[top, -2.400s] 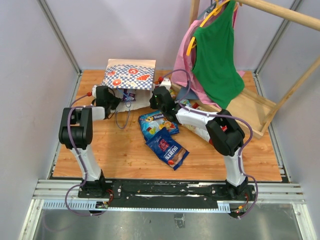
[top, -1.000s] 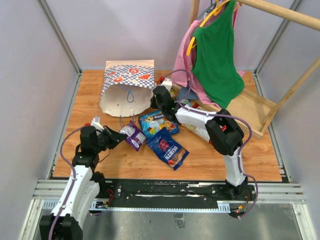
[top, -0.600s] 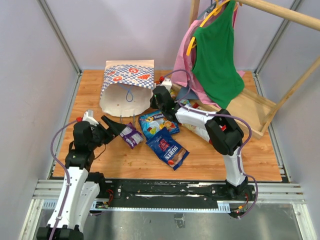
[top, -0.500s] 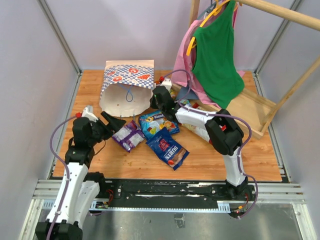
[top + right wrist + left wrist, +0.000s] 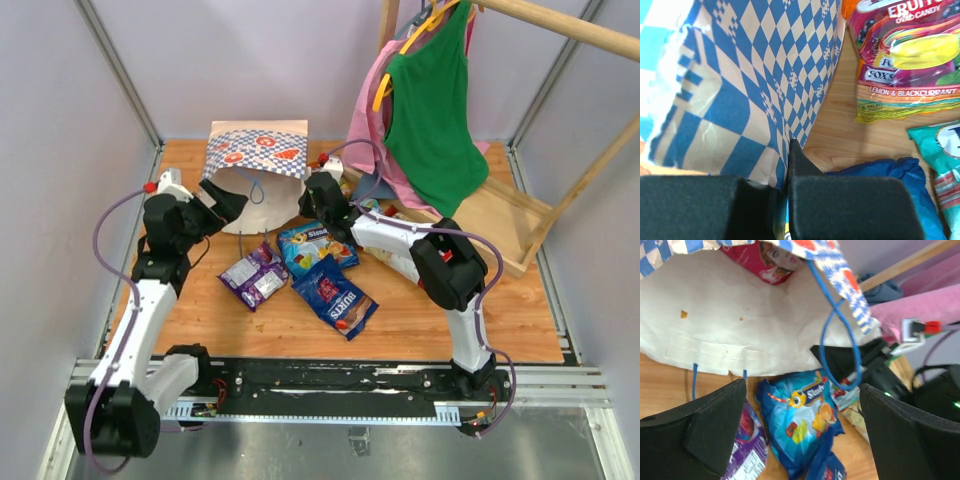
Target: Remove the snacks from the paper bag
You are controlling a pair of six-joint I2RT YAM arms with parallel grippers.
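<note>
The wooden table [image 5: 200,320] is carrying the paper bag [image 5: 258,150], which is lying on its side at the back. In front of its mouth, 3 packets are lying flat: a purple packet [image 5: 254,277], a light blue packet [image 5: 315,245] and a dark blue packet [image 5: 336,296] touching it. A wooden rack base [image 5: 500,215] is sitting at the right.

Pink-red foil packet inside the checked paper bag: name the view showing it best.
Left wrist: the pink-red foil packet lies inside the tan checked paper bag, partly under its upper wall. Top and right wrist views show only the bag.
</note>
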